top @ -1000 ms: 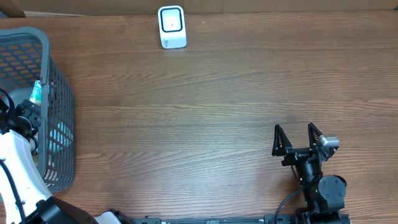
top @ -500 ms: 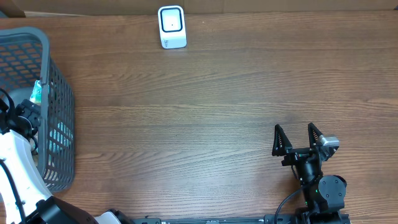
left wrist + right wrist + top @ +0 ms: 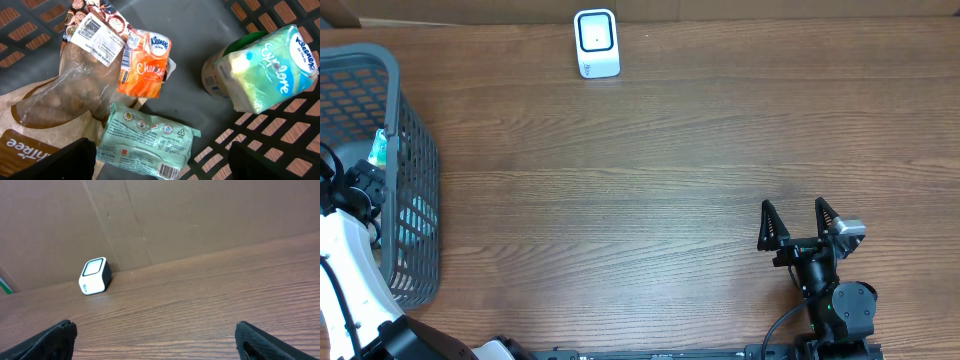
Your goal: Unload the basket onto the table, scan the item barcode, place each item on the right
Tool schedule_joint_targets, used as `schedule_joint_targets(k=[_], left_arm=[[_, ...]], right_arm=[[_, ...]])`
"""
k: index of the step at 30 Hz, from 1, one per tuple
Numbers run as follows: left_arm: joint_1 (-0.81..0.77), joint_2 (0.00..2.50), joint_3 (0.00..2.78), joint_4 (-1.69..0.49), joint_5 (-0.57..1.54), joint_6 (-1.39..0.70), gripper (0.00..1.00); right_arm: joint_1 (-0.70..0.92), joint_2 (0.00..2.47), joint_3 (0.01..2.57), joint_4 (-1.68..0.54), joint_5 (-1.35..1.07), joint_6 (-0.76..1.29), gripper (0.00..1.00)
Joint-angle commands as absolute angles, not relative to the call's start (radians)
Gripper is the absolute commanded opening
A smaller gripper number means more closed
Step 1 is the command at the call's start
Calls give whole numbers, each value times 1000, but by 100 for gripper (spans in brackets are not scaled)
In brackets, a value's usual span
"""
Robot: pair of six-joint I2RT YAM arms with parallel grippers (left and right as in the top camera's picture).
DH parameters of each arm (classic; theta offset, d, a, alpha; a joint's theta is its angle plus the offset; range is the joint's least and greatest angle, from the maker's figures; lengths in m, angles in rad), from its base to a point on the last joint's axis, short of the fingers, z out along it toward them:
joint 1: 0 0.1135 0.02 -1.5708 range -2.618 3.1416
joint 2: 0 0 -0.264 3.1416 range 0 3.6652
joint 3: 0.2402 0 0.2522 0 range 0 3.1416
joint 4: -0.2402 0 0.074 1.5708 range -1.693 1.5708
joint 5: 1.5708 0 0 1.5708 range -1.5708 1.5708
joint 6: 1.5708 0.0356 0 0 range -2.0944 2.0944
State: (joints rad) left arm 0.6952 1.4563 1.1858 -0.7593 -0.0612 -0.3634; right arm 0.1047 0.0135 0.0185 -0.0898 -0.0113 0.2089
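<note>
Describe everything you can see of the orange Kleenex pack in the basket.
The orange Kleenex pack is a soft packet in glossy plastic wrap, orange with white script lettering, a blue Kleenex logo at one corner and a white barcode strip along one side edge. It looks sealed. It lies flat, face up and tilted, in the grey basket, resting partly on a clear bag with a white label. Its lower end lies close to the green pack. Nothing grips it.

The overhead camera looks straight down on my whole table [image 3: 670,150]. My left wrist camera faces down into the grey basket [image 3: 395,65], very near its contents. My right wrist camera looks low across the table toward the white scanner [image 3: 95,276], which the overhead view also shows.
</note>
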Motion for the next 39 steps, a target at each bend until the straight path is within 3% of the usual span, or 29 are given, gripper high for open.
schedule_joint_targets(k=[1, 39], left_arm=[[687, 1454, 1180, -758, -65, -352, 89], [687, 1507, 1180, -759, -97, -352, 89]], right_arm=[[101, 3, 8, -84, -10, 208, 100], [101, 3, 8, -84, -10, 208, 100]])
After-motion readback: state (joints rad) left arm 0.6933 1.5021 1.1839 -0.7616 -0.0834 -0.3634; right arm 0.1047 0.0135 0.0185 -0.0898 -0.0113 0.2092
